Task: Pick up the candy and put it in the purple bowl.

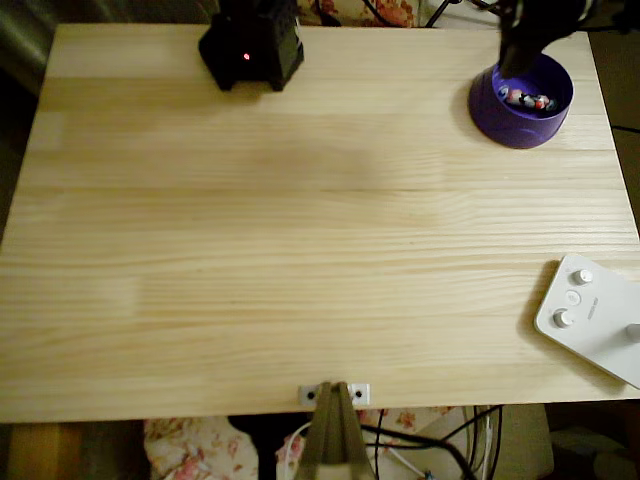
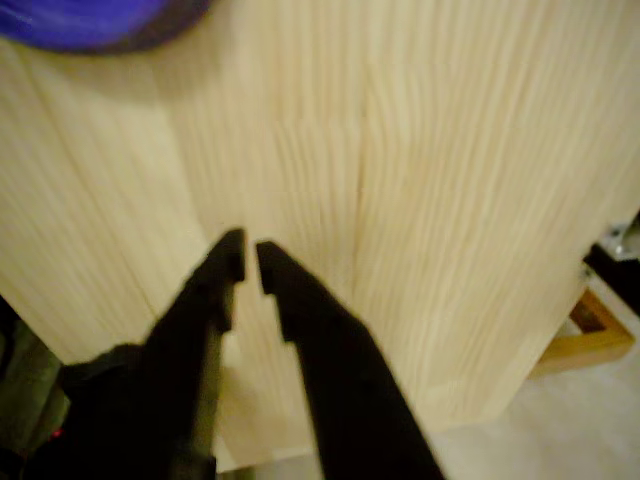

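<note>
The purple bowl (image 1: 521, 101) stands at the table's back right corner in the overhead view. The candy (image 1: 527, 99) lies inside it, a small wrapped sweet with red and dark patches. My dark arm reaches in from the back edge, and its lower end (image 1: 517, 50) hangs over the bowl's far rim. In the wrist view my gripper (image 2: 248, 262) points at bare wood, its black fingers almost touching and nothing between them. A slice of the purple bowl (image 2: 90, 20) shows at that view's top left, apart from the fingertips.
A black block with a red light (image 1: 250, 45) sits at the back left. A white device with round knobs (image 1: 595, 320) lies at the right edge near the front. A small metal bracket (image 1: 335, 393) is fixed to the front edge.
</note>
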